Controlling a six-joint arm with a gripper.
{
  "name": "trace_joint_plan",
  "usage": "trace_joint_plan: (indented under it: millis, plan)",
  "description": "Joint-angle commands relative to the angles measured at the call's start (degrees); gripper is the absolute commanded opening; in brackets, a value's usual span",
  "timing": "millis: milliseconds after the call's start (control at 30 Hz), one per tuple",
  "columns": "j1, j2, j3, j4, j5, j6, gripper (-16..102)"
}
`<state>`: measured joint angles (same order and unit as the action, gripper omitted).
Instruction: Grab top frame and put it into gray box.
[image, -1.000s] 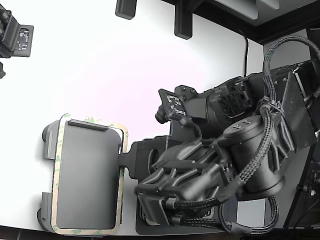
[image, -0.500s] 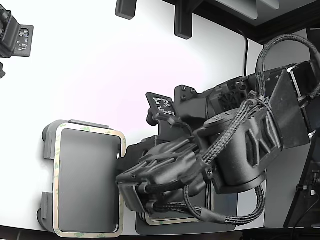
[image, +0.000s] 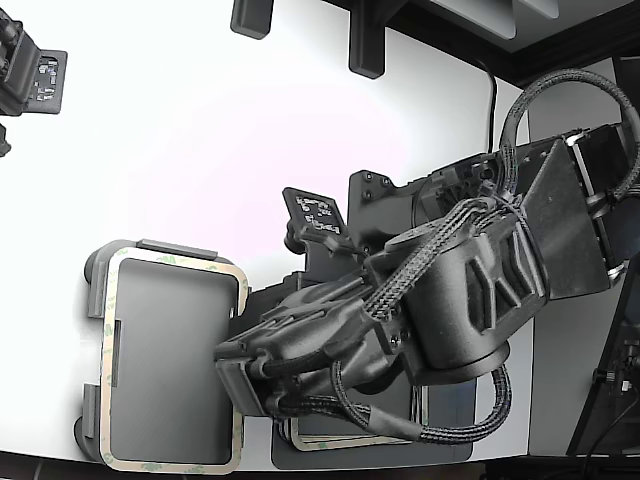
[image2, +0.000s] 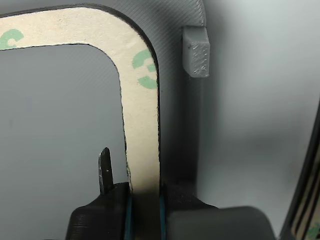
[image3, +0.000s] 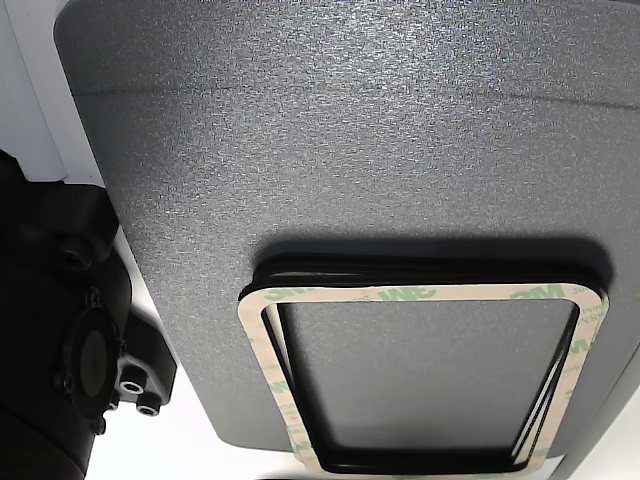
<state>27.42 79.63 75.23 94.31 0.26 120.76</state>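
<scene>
The gripper (image2: 144, 207) is clamped on one long side of the top frame (image2: 142, 125), a dark finger pressed against each edge of the cream strip. A thin metal blade (image2: 105, 170) stands up just beside the inner finger. Green marks show on the frame's rounded corner, and its hollow centre opens onto a gray floor beneath. Just past the frame's outer edge a small gray tab (image2: 196, 52) rises from the rim of the gray box (image2: 177, 130).

In the exterior view, the black arm (image: 440, 300) reaches toward the exterior view's left, with its gripper (image: 238, 375) at the edge of the gray box (image: 97, 275). The frame (image: 110, 330) lies flat over the box, shifted left, with the box's left tab showing inside its opening.

Farther off, in the other view, a stack of matching frames (image3: 420, 295) sits on a dark textured mat (image3: 330, 130), the uppermost slightly skewed over the ones below.
</scene>
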Motion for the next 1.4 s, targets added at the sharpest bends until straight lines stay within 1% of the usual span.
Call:
trace_joint_plan:
  millis: [0,633,1367]
  plan:
    - [-0.88,1.05,-0.79,0.53,0.09,0.0,-13]
    - [-0.7,-0.18,-0.44,0.44,-0.26,0.26,-13]
    - [-0.26,-0.79,0.09,-0.7,0.62,0.88,-13]
